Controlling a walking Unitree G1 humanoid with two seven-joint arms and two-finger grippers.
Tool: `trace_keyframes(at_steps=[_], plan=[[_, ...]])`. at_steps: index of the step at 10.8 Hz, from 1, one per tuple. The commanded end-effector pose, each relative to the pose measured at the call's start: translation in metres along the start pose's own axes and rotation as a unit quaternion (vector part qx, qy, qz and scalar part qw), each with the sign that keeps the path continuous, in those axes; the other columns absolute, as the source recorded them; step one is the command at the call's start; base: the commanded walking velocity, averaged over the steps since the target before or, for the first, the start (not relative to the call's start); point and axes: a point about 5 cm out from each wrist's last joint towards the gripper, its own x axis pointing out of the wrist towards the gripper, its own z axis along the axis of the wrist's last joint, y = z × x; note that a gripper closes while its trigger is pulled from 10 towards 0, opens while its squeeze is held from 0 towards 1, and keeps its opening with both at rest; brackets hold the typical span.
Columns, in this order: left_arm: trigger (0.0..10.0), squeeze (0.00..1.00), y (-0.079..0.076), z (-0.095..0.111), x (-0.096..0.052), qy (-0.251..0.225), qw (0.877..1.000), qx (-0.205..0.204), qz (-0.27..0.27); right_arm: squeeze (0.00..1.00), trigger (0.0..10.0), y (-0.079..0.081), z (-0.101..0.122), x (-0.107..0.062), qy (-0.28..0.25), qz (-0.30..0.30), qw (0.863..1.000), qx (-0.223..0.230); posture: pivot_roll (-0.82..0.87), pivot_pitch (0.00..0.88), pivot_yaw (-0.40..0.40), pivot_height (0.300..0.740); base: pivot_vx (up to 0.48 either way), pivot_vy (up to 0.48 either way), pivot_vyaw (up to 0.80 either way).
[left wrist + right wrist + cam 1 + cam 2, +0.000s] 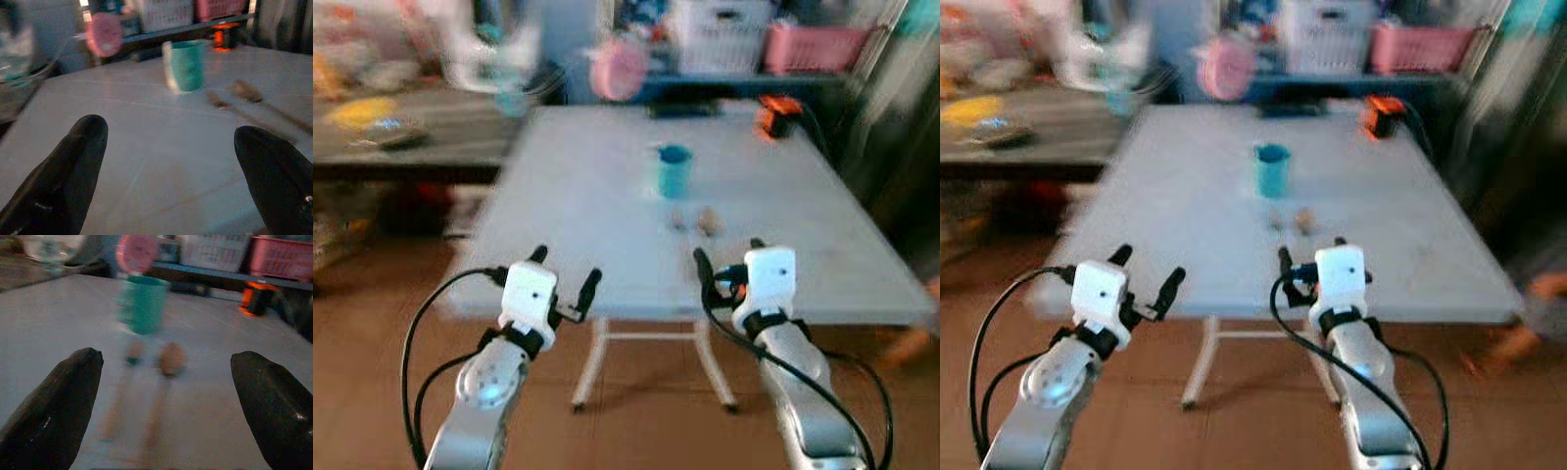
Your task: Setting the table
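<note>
Right wrist view: my right claw (164,401) spread wide, spoons (161,382) dead ahead, cup (143,304) beyond; approach low, straddle one handle.

Head stereo pair looks forward and down from near the table (607,196) edge, both eyes sharing it. Each wrist camera looks low along its fingers across the tabletop; both share the cup (188,64).

teal cup (674,170) – upright, mid-table, open top | two wooden utensils (146,387) – blurred, side by side, heads toward cup, just beside it | white table (568,215) – bears both
</note>
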Motion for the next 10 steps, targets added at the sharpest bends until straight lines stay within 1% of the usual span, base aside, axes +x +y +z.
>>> trace_keyframes(at_steps=[1,4,6,7,8,10], plan=[[10.0,0.00,-0.005,0.004,0.001,-0.007,1.000,0.000,-0.008,0.00,10.0,-0.006,0.003,-0.001,-0.005,-0.012,1.000,-0.004,0.09,0.000,0.033,0.740,0.360,0.000,0.00],[10.0,0.00,-0.005,0.003,0.000,-0.004,1.000,0.003,-0.008,0.00,10.0,-0.004,0.003,0.000,-0.004,-0.009,1.000,0.000,0.09,0.000,0.030,0.740,0.344,0.000,0.00],[10.0,0.00,-0.003,-0.001,-0.007,0.002,1.000,0.010,-0.020,0.00,10.0,-0.002,0.003,-0.001,-0.001,-0.003,1.000,0.005,0.10,0.000,0.023,0.740,0.000,0.000,0.00],[10.0,0.00,0.006,-0.006,-0.017,0.017,0.999,0.031,-0.037,0.00,10.0,0.003,0.001,-0.002,0.003,0.010,1.000,0.014,0.10,0.000,0.020,0.740,0.000,0.000,0.00],[10.0,0.00,0.016,-0.009,-0.027,0.030,0.997,0.043,-0.048,0.00,10.0,0.008,0.001,-0.002,0.004,0.020,0.999,0.026,0.10,0.000,0.018,0.740,0.000,0.000,0.00],[10.0,0.00,0.031,-0.015,-0.041,0.050,0.995,0.060,-0.060,0.00,10.0,0.019,0.003,0.000,0.004,0.046,0.998,0.041,0.11,0.000,0.013,0.740,0.000,0.000,0.00]])
